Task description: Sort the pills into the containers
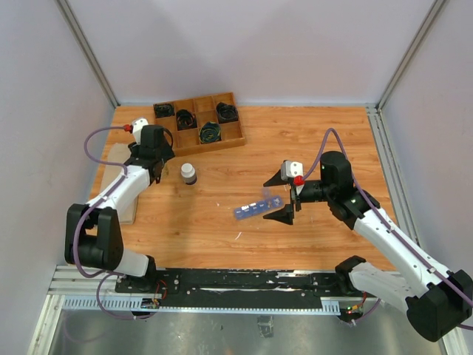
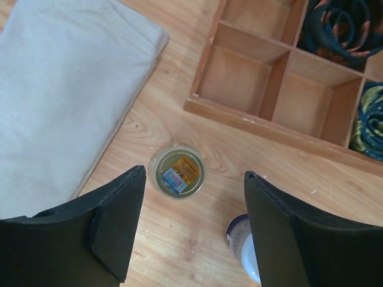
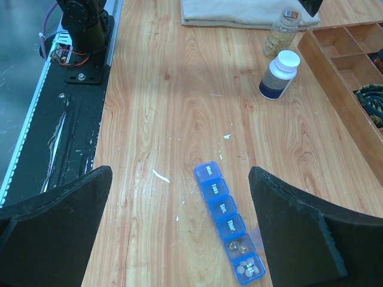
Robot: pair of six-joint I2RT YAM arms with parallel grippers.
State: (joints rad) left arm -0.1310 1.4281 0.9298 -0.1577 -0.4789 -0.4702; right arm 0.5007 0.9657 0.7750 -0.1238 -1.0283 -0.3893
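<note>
The pills show as amber pieces inside a small clear vial [image 3: 282, 33], which stands upright next to the cloth. In the left wrist view the vial [image 2: 177, 170] is seen from above, on the table below the gap between the fingers. My left gripper [image 2: 194, 174] is open and empty above it; in the top view the left gripper [image 1: 151, 161] hides the vial. The blue pill organizer [image 3: 227, 224] [image 1: 259, 207] lies on the table between my right gripper's fingers. Its two nearest compartments hold a few pills. My right gripper [image 3: 179, 170] [image 1: 281, 197] is open and empty above it.
A white bottle with a white cap [image 1: 188, 173] [image 3: 279, 75] [image 2: 242, 248] stands just right of the vial. A wooden grid tray [image 1: 198, 122] [image 2: 269, 113] with black coils is at the back. A folded beige cloth [image 2: 66, 89] [image 3: 239, 12] lies at the table's left.
</note>
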